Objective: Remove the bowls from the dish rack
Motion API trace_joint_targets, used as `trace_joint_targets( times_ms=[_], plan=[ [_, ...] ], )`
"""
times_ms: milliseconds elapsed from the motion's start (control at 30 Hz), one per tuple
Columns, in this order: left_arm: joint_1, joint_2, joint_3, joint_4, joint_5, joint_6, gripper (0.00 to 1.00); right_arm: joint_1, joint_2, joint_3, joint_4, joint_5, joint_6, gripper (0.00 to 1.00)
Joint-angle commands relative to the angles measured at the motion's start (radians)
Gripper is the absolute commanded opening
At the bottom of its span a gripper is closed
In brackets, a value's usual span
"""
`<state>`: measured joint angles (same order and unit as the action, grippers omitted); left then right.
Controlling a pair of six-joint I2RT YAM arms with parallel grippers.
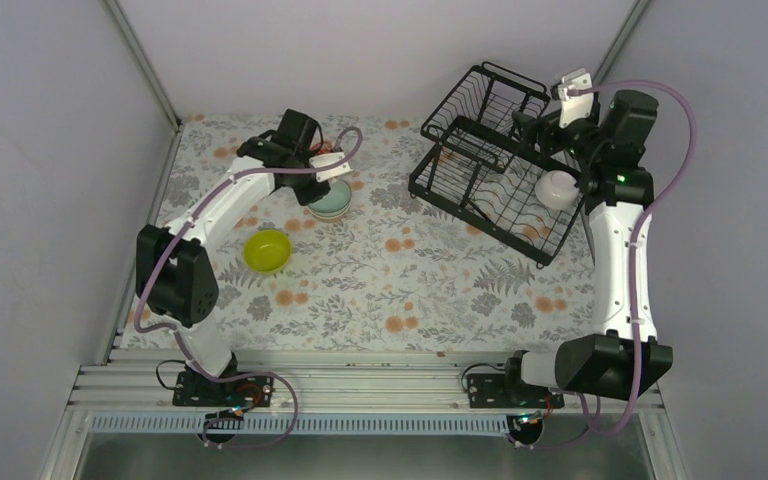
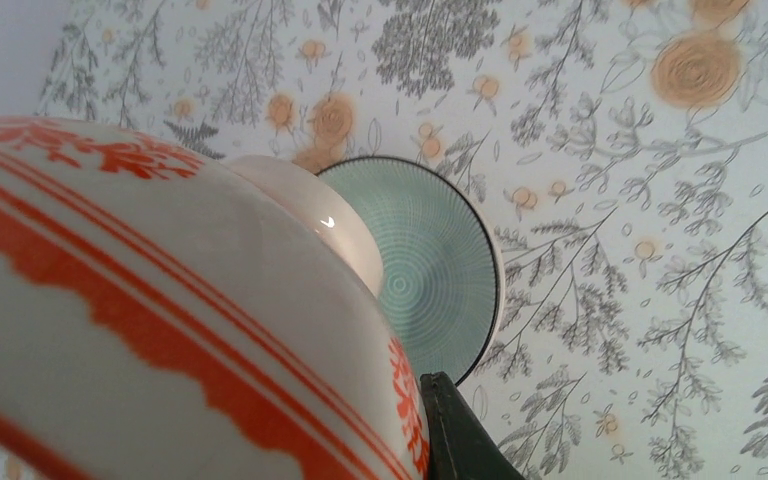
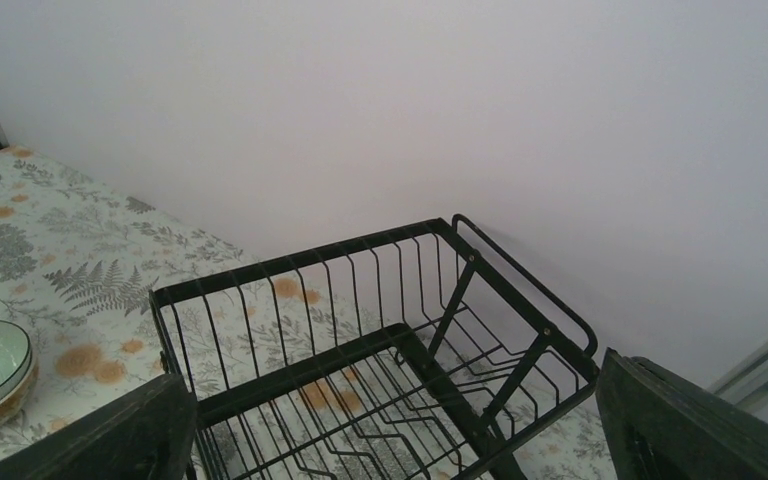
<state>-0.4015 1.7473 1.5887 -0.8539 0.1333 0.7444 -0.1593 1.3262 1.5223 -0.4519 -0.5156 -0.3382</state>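
Floral-clothed table [image 1: 410,290]: left gripper [image 1: 328,172] clamps the red-patterned bowl [image 2: 160,330] above the mint bowl [image 2: 430,270]; right gripper [image 3: 395,375] gapes over the dish rack [image 3: 300,260].

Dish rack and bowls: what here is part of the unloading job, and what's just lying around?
For the job: dish rack; white bowl inside it; lime-yellow bowl; mint-green bowl; red-patterned bowl held in the left claw.

Just there: flowered tablecloth; grey walls.

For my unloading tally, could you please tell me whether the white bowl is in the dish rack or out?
In: the top view shows the white bowl resting inside the dish rack.
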Motion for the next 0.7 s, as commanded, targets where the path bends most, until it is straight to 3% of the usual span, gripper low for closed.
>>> trace_joint_targets(
  times_ms=[0, 400, 667],
  plan=[
    [-0.006, 0.032, -0.008, 0.009, -0.088, 0.017, 0.02, -0.004, -0.027, -0.022, 0.0, -0.029, 0.021, 0.98],
    [-0.057, 0.132, -0.056, 0.024, -0.205, 0.007, 0.03, -0.008, -0.059, -0.022, -0.054, -0.007, 0.025, 1.0],
    [-0.079, 0.222, 0.006, -0.024, -0.265, 0.021, 0.02, -0.011, -0.1, 0.004, -0.098, -0.009, 0.019, 1.0]
  ],
)
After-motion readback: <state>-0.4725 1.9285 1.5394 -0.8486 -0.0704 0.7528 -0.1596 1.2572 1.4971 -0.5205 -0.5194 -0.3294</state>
